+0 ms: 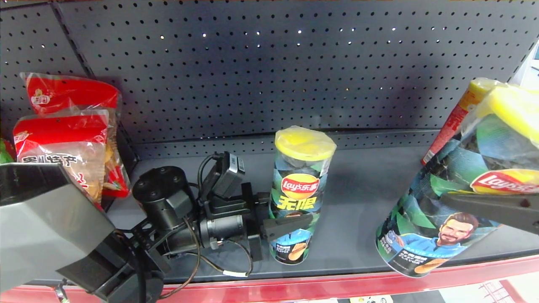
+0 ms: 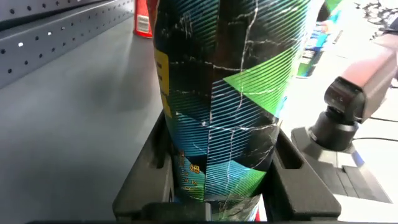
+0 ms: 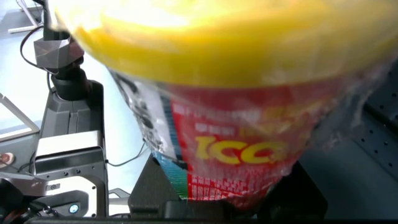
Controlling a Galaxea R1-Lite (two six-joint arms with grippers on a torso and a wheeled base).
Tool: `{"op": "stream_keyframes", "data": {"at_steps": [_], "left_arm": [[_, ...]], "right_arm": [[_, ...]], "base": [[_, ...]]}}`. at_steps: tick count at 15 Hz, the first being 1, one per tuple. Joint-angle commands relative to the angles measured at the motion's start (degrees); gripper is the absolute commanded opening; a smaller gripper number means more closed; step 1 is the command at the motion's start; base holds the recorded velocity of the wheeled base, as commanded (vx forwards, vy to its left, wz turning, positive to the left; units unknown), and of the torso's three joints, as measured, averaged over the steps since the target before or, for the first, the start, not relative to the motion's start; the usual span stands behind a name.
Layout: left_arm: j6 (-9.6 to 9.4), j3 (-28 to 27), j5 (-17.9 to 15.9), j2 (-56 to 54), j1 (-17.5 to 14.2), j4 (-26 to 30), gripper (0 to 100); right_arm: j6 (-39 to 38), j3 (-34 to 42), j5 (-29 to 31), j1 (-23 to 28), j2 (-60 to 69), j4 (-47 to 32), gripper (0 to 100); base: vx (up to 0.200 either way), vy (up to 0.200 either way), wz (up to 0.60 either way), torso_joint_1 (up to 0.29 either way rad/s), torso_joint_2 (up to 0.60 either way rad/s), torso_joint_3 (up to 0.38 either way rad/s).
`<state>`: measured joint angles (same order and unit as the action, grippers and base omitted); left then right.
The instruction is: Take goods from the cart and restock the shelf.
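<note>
A chip can (image 1: 302,193) with a yellow lid and a green-blue wrapper stands upright on the dark shelf (image 1: 362,198), near its front middle. My left gripper (image 1: 290,227) reaches in from the left and is shut on the can's lower half. The left wrist view shows the can (image 2: 217,118) between the two fingers (image 2: 146,180). At the right, my right gripper (image 1: 492,208) is shut on a plastic-wrapped chip can (image 1: 459,185). This can is tilted and held over the shelf's front right. Close up, this can (image 3: 236,124) shows a yellow lid and red print.
Red snack bags (image 1: 67,126) stand at the shelf's left end, just behind my left arm. A pegboard wall (image 1: 269,63) closes the back and a red lip (image 1: 294,290) runs along the front. Bare shelf lies between the two cans.
</note>
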<state>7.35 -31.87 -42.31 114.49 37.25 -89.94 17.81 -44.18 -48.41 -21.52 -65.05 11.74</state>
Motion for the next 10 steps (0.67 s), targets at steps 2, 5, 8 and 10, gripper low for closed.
{"op": "stream_keyframes", "data": {"at_steps": [2, 5, 8, 10], "left_arm": [[0.03, -1.36, 0.13, 1.17, -0.16, -0.06, 0], [0.21, -4.43, 1.36, 3.37, -0.16, -0.06, 0], [0.56, -4.70, 1.36, 4.16, -0.16, -0.06, 0], [0.38, -3.64, 1.36, 4.69, -0.16, -0.06, 0]], "right_arm": [[0.03, 0.06, -0.02, -0.02, -0.08, 0.04, 0], [0.03, 0.15, -0.02, -0.02, -0.08, 0.04, 0], [0.03, 0.67, -0.02, -0.02, -0.08, 0.04, 0], [0.03, 0.50, -0.11, -0.02, -0.17, 0.04, 0]], "base": [[0.000, 0.000, 0.00, 0.000, 0.00, 0.000], [0.000, 0.000, 0.00, 0.000, 0.00, 0.000], [0.000, 0.000, 0.00, 0.000, 0.00, 0.000], [0.000, 0.000, 0.00, 0.000, 0.00, 0.000]]}}
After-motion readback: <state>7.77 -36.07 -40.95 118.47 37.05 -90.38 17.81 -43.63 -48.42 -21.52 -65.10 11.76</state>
